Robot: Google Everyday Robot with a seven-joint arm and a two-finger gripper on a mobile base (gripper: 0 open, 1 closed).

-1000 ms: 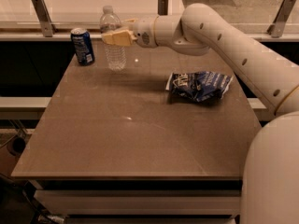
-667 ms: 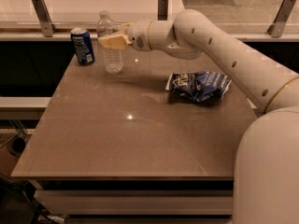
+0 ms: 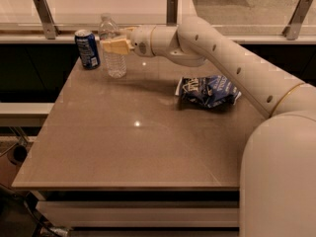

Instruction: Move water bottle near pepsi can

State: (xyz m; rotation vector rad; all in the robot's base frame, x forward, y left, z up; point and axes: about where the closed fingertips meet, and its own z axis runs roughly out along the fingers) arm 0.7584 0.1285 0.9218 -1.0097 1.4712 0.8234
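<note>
The water bottle (image 3: 113, 53) is clear and ribbed with a white cap. It stands upright at the table's far left. The pepsi can (image 3: 87, 49), dark blue with a silver top, stands just to its left with a small gap between them. My gripper (image 3: 114, 42) reaches in from the right at the bottle's upper body. Its tan fingers (image 3: 115, 46) are closed around the bottle. The bottle's base rests on the table.
A blue and white snack bag (image 3: 207, 91) lies on the brown table (image 3: 138, 147) to the right of the middle. My white arm (image 3: 232, 68) spans the table's right side. A rail with metal posts (image 3: 44, 15) runs behind the table.
My gripper and the bottle have shifted a little to the left, closer to the can. The can and the snack bag have not moved.
</note>
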